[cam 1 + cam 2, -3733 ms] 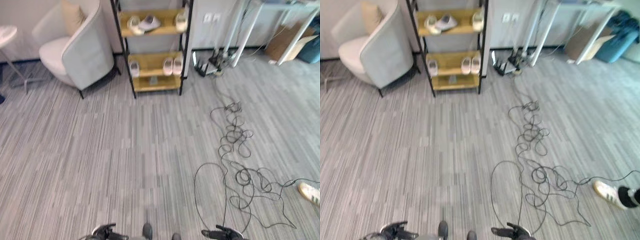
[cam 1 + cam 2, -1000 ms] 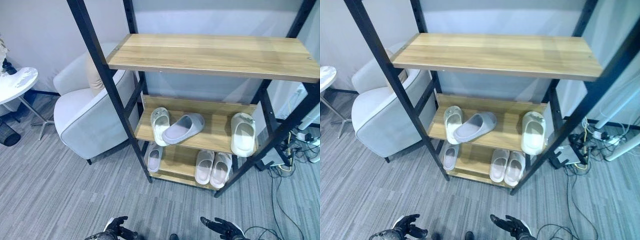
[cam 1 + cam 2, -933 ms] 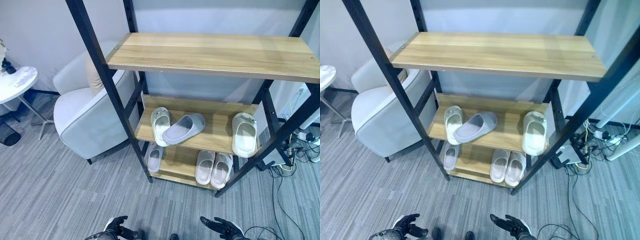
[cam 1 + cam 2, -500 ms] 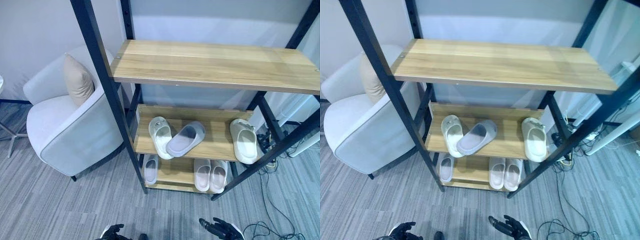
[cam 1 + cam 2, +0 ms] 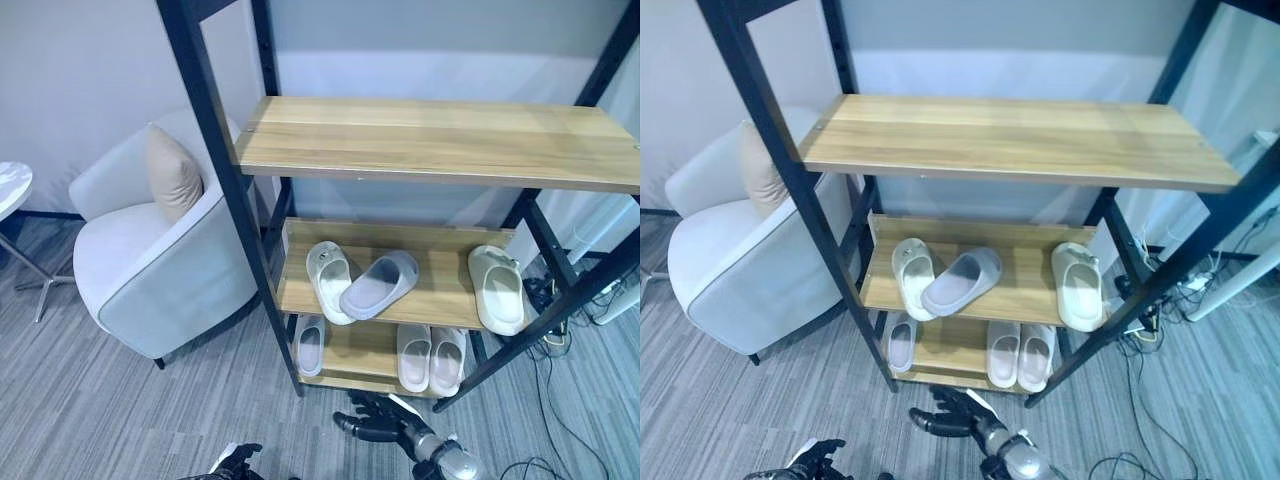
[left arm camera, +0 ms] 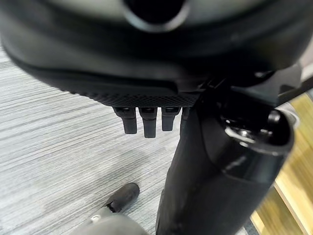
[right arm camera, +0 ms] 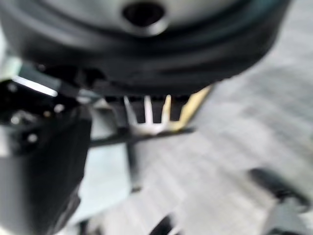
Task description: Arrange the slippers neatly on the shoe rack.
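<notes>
My right hand [image 5: 385, 424] is spread, holding nothing — the grey slipper [image 5: 379, 284] beyond its fingertips looks light, squashy foam; I'd pinch its strap.

Six pale foam slippers [image 5: 497, 288]: three middle shelf, three bottom. One black-framed wooden shoe rack [image 5: 440, 140], one light grey armchair [image 5: 150, 265], one beige cushion [image 5: 172, 173].

The rack [image 5: 245, 250] stands just beyond the right hand [image 5: 385, 425]. Slippers [image 5: 365, 285] lie on its shelves. A chair [image 5: 160, 270] sits left.

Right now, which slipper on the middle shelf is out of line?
The grey slipper: it lies skewed, its heel resting on the cream slipper beside it; the others lie straight.
</notes>
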Robot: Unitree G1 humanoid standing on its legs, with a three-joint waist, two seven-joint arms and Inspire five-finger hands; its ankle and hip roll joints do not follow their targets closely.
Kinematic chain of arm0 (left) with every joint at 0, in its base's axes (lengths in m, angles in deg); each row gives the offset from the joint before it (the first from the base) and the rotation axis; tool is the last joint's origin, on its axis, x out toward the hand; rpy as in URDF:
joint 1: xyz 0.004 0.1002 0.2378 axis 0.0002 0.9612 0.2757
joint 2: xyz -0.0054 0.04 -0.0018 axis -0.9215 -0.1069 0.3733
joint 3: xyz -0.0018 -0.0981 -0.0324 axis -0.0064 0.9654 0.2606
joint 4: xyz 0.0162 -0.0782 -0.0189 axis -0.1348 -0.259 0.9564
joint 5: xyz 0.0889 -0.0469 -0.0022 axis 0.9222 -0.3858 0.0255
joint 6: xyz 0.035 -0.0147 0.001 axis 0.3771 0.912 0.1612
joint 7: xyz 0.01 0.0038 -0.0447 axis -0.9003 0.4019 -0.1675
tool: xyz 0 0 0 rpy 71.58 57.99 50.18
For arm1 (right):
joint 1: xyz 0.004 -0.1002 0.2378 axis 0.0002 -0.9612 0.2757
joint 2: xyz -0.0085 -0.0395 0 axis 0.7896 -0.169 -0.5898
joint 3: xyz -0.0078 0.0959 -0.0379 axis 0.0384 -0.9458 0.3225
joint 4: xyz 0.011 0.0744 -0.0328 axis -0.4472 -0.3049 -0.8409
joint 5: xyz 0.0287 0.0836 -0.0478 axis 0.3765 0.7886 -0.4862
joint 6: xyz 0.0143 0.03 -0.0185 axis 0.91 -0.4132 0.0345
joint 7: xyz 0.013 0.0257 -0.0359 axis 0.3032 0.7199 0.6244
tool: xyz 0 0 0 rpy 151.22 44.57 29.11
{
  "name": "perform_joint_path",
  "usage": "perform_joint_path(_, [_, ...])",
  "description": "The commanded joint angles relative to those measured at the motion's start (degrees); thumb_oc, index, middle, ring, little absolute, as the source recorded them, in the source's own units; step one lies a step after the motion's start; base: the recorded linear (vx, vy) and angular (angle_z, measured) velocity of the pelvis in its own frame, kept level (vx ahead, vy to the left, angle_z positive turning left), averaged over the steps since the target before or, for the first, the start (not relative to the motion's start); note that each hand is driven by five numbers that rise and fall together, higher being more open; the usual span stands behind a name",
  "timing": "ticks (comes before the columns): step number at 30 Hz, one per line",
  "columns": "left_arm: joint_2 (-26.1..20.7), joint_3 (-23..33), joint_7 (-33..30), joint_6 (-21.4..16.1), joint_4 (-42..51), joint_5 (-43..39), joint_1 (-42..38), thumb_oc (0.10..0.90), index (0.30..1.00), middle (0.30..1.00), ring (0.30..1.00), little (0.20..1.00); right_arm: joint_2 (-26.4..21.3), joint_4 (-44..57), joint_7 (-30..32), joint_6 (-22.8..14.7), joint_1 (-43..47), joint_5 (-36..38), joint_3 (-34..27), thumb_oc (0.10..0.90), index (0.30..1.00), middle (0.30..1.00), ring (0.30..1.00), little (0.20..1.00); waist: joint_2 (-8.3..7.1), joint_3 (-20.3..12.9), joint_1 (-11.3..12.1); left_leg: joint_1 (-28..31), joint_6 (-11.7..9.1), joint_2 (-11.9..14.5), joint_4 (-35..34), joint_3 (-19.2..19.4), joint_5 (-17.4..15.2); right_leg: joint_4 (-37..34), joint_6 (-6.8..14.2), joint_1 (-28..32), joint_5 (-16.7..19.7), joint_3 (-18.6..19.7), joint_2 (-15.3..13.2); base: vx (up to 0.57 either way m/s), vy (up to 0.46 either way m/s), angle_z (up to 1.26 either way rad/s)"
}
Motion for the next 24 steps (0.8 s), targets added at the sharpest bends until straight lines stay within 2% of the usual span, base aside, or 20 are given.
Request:
perform_joint_path(1, [1.9, 0.1, 0.5, 1.1, -5.4, 1.3, -1.6, 0.800, 0.900, 0.900, 0.900, 0.900, -1.3, 11.9, -4.4, -3.8, 3.8, 3.7, -1.5, 0.800, 0.900, 0.900, 0.900, 0.900, -1.71, -0.2, 2.5, 2.0, -1.7, 1.4, 1.1, 1.7, -4.9, -0.2, 6.1, -4.9, 4.5, 0.4, -3.1, 0.00, 0.000, 0.00])
perform_joint_path(4, [1.8, 0.4, 0.5, 0.9, -5.3, 1.6, -1.9, 0.800, 0.900, 0.900, 0.900, 0.900, -4.6, 19.1, -5.5, -4.6, 5.2, 3.9, -1.2, 0.800, 0.900, 0.900, 0.900, 0.900, -2.15, -0.4, 2.8, 2.0, -1.7, 1.6, 1.9, 1.8, -5.3, 0.0, 6.1, -4.7, 4.3, 0.5, -3.0, 0.00, 0.000, 0.00])
perform_joint_path(8, [2.0, 1.4, 0.2, 0.6, -5.3, 1.3, -2.0, 0.800, 0.900, 0.900, 0.900, 0.900, -8.1, 29.0, -3.7, -7.2, 4.6, 1.9, -5.4, 0.800, 0.900, 0.900, 0.900, 0.900, -2.22, -0.9, 2.6, 2.2, -1.7, 1.9, 2.1, 2.0, -5.5, 0.2, 6.1, -4.5, 4.1, 0.3, -2.8, 0.00, 0.000, 0.00])
perform_joint_path(12, [2.4, 2.8, 0.0, 0.3, -5.2, 0.8, -1.5, 0.800, 0.900, 0.900, 0.900, 0.900, -9.1, 34.9, 3.6, -11.0, 2.8, -6.6, -14.0, 0.800, 0.900, 0.900, 0.900, 0.900, -1.95, -1.6, 2.2, 2.8, -1.5, 1.9, 1.7, 2.1, -5.7, 0.1, 6.3, -4.3, 4.2, 0.3, -2.8, 0.02, 0.004, -0.01])
perform_joint_path(16, [2.9, 3.5, -0.2, 0.3, -5.5, 1.3, -0.4, 0.800, 0.900, 0.900, 0.900, 0.900, -8.1, 36.0, 10.8, -12.5, 1.2, -14.8, -21.2, 0.800, 0.900, 0.900, 0.900, 0.900, -1.74, -1.8, 2.2, 3.3, -1.4, 2.0, 1.3, 2.2, -5.6, -0.1, 6.3, -4.0, 4.3, 0.3, -2.8, 0.02, 0.001, 0.00])
perform_joint_path(21, [3.2, 3.5, -0.1, 0.3, -5.2, 2.5, 1.1, 0.800, 0.900, 0.900, 0.900, 0.900, -6.6, 33.7, 19.8, -11.6, -0.2, -23.3, -30.1, 0.800, 0.900, 0.900, 0.900, 0.900, -1.67, -2.0, 2.3, 3.5, -1.2, 1.9, 0.7, 1.3, -5.6, -0.2, 6.2, -3.7, 4.0, -0.5, -2.7, 0.03, -0.005, 0.01])
perform_joint_path(24, [3.2, 3.1, 0.1, 0.3, -5.1, 2.7, 1.7, 0.800, 0.900, 0.900, 0.900, 0.900, -5.7, 31.7, 21.8, -10.9, -0.4, -22.9, -32.5, 0.800, 0.900, 0.900, 0.900, 0.900, -1.75, -1.9, 2.4, 3.3, -1.2, 1.9, 0.5, 0.9, -5.5, -0.5, 6.2, -3.7, 4.0, -0.8, -2.8, 0.04, -0.013, 0.08])
